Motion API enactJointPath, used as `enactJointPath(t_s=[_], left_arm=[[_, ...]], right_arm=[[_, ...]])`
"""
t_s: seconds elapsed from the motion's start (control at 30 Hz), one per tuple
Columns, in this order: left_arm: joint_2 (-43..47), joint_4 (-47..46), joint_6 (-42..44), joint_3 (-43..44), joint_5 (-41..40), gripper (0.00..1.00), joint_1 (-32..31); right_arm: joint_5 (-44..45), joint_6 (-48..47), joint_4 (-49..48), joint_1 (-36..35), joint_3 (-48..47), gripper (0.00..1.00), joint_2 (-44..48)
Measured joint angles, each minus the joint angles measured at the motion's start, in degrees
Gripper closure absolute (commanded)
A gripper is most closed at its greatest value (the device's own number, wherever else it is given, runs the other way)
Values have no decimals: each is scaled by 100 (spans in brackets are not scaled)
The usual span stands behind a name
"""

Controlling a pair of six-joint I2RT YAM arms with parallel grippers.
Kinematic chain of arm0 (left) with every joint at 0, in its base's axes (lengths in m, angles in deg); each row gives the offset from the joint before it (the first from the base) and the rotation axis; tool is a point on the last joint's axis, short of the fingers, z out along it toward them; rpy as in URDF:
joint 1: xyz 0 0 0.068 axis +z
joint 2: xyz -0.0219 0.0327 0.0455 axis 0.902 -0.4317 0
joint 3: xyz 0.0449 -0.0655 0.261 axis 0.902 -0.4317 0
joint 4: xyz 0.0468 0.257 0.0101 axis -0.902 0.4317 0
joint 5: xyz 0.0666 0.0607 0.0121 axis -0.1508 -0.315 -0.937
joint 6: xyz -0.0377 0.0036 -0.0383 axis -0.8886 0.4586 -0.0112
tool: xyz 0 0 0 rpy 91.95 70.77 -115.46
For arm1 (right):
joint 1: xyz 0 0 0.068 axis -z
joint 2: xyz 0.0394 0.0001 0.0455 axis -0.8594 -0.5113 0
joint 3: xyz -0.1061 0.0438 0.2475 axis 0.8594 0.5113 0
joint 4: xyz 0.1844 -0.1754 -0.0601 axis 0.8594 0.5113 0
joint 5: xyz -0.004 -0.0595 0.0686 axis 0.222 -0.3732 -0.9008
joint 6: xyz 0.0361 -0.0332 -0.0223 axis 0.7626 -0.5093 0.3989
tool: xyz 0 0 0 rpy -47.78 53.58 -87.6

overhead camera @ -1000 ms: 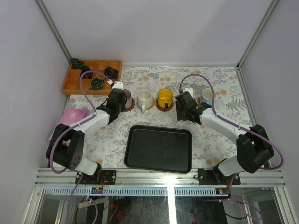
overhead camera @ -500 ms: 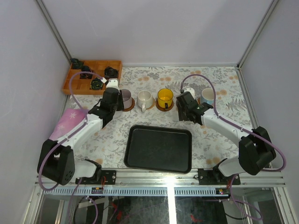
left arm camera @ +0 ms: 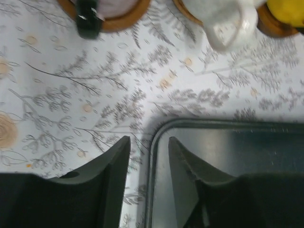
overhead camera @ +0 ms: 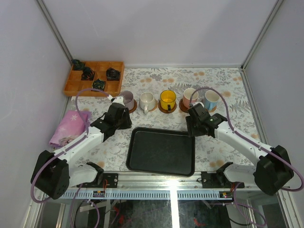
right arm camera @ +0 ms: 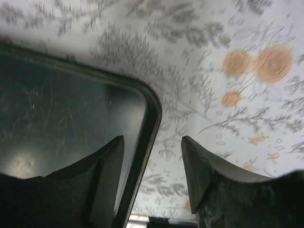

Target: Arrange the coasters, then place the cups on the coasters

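Five cups stand in a row, each on a brown coaster [overhead camera: 167, 110]: lilac cup [overhead camera: 126, 99], cream-white cup [overhead camera: 147, 100], yellow cup [overhead camera: 167, 99], pink cup [overhead camera: 190, 96] and blue-handled cup [overhead camera: 212, 98]. My left gripper [overhead camera: 127, 124] hangs open and empty over the black tray's far left corner. In the left wrist view the left gripper [left arm camera: 148, 145] straddles the tray rim [left arm camera: 153, 156], and the lilac cup's coaster [left arm camera: 124, 23] and the cream-white cup [left arm camera: 223, 23] lie beyond. My right gripper [overhead camera: 194, 130] [right arm camera: 153, 145] is open and empty over the tray's far right corner [right arm camera: 153, 111].
The black tray [overhead camera: 161, 151] lies at the near middle of the floral tablecloth. A wooden compartment box [overhead camera: 95, 77] with small black items sits at the far left. A pink cloth [overhead camera: 71, 124] is bunched by the left wall.
Both grippers have drawn back from the cup row to the tray's far corners. The lilac and pink cups they were beside now stand free on their coasters.
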Motion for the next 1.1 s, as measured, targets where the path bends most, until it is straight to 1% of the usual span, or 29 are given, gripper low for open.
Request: enactJointPath(t_s=[0.07, 0.13, 0.33, 0.43, 0.87, 1.1], left_arm=[[68, 105, -111, -52, 57, 52, -201], [118, 140, -199, -68, 109, 49, -343], [133, 157, -354, -133, 195, 49, -516], [35, 181, -396, -153, 212, 50, -562], [-507, 254, -560, -221, 229, 54, -750], [-551, 387, -693, -313, 229, 55, -796]], right_arm=[[-297, -13, 116, 0, 173, 33, 131], [-577, -31, 195, 0, 299, 32, 232], [-1200, -39, 293, 0, 562, 33, 254], [-1294, -35, 328, 0, 562, 34, 96], [-1266, 68, 304, 0, 442, 42, -1032], [-1029, 131, 63, 0, 199, 45, -1631]])
